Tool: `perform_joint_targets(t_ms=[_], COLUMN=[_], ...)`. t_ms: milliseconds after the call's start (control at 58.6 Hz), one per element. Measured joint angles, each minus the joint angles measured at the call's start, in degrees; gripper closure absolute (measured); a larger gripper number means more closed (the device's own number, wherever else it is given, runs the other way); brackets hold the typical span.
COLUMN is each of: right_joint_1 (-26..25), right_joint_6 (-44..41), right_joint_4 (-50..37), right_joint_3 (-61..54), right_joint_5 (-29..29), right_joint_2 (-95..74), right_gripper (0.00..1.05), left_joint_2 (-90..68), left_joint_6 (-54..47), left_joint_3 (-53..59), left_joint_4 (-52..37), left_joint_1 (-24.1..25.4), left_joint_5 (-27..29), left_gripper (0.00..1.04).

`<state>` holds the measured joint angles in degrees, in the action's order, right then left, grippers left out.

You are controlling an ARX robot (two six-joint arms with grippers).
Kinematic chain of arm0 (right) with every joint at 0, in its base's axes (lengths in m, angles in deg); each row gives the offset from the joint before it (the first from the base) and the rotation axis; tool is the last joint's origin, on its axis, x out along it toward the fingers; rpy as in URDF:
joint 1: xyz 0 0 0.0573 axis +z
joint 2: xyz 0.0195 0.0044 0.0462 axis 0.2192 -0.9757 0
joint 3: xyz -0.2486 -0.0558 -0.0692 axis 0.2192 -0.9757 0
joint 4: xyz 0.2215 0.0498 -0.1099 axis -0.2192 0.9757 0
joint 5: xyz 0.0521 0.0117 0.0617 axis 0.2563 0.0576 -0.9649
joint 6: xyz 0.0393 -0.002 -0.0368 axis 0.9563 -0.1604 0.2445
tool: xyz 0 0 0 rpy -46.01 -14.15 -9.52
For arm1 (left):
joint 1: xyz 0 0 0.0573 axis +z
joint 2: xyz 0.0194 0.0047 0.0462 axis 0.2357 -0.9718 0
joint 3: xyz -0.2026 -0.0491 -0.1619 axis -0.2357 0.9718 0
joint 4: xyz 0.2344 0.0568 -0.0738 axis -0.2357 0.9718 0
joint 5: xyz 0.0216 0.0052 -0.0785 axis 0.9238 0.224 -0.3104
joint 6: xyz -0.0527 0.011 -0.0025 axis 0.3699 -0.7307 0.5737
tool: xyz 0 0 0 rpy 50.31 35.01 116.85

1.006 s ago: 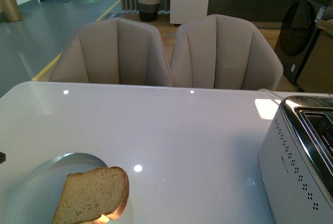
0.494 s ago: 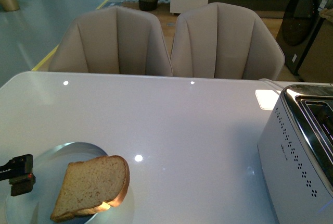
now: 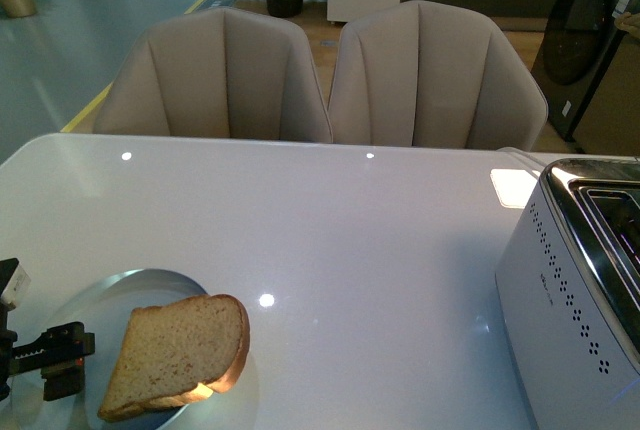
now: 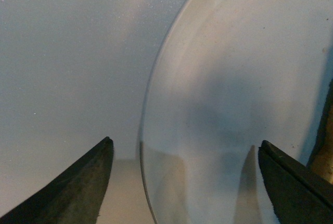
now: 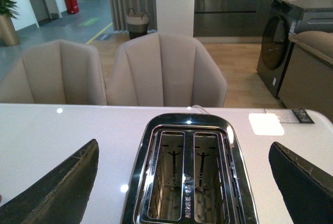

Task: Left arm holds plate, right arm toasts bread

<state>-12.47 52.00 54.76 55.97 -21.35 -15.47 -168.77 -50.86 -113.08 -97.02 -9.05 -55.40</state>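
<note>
The left claw (image 3: 60, 362) hangs spread wide across the rim of the plate (image 4: 234, 78), one jaw over the worktop (image 3: 380, 240) and the other over the plate, gripping nothing. That straddle looks meant for pinching the rim to steady it. The bread (image 3: 180, 350) lies flat on the plate just beside this claw, on its toaster side. The right claw (image 5: 183, 146), also spread and empty, hovers above the toaster (image 5: 190, 172), whose slots show between its jaws, well apart from the bread.
</note>
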Motion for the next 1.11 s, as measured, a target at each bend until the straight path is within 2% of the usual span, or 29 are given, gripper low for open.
perform_joint_targets(t_ms=[256,392,716,1108], right_joint_1=[0.0,0.0,0.0,0.0], right_joint_6=[0.0,0.0,0.0,0.0], right_joint_4=[0.0,0.0,0.0,0.0], right_joint_3=[0.0,0.0,0.0,0.0], right_joint_5=[0.0,0.0,0.0,0.0], right_joint_2=[0.0,0.0,0.0,0.0], right_gripper=[0.09,0.09,0.09,0.09], left_joint_2=[-0.3,0.5,6.7,22.3], left_joint_6=[4.9,7.8,13.8,17.5], left_joint_3=[0.0,-0.1,1.0,1.5], left_joint_4=[1.5,2.1,4.2,10.8], left_joint_1=[0.0,0.8,1.5,-0.1], left_joint_5=[-1.1,-3.4,-9.5,-12.9], left_gripper=[0.85,1.01,1.01,1.01])
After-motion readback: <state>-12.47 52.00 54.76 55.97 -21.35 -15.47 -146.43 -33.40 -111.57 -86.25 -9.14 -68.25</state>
